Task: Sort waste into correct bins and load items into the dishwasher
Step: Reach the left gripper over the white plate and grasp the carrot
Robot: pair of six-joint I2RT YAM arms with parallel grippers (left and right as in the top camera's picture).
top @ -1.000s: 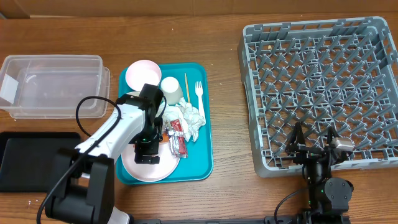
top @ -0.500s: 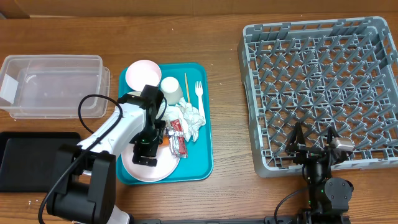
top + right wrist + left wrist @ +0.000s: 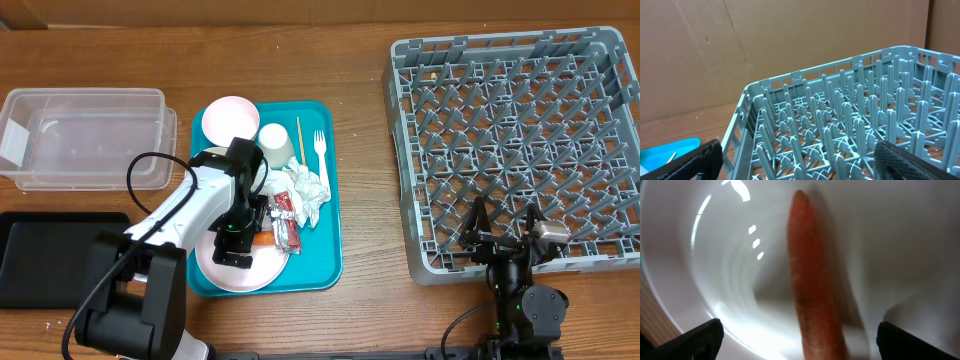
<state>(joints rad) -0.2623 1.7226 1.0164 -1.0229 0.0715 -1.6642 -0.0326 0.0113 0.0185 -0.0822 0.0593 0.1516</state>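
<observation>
My left gripper [image 3: 238, 243] is low over the white plate [image 3: 213, 268] on the teal tray. It is open, with a fingertip on each side of the orange carrot stick [image 3: 812, 280], which lies on the plate [image 3: 725, 265]. The carrot's end shows beside the gripper in the overhead view [image 3: 263, 239]. The red-orange wrapper [image 3: 285, 218] and a crumpled napkin [image 3: 310, 190] lie just right of it. My right gripper [image 3: 505, 240] is open and empty at the front edge of the grey rack [image 3: 520, 130], and in the right wrist view it [image 3: 800, 162] faces the pegs [image 3: 840, 135].
A pink bowl [image 3: 230, 118], white cup [image 3: 276, 143], wooden stick [image 3: 299, 135] and fork [image 3: 320, 152] sit at the far end of the teal tray [image 3: 328, 262]. The clear tub [image 3: 90, 135] and black tray [image 3: 45, 255] are to the left.
My left gripper has shifted slightly toward the near-left over the plate. The carrot's end now shows beside it. The right arm has not moved.
</observation>
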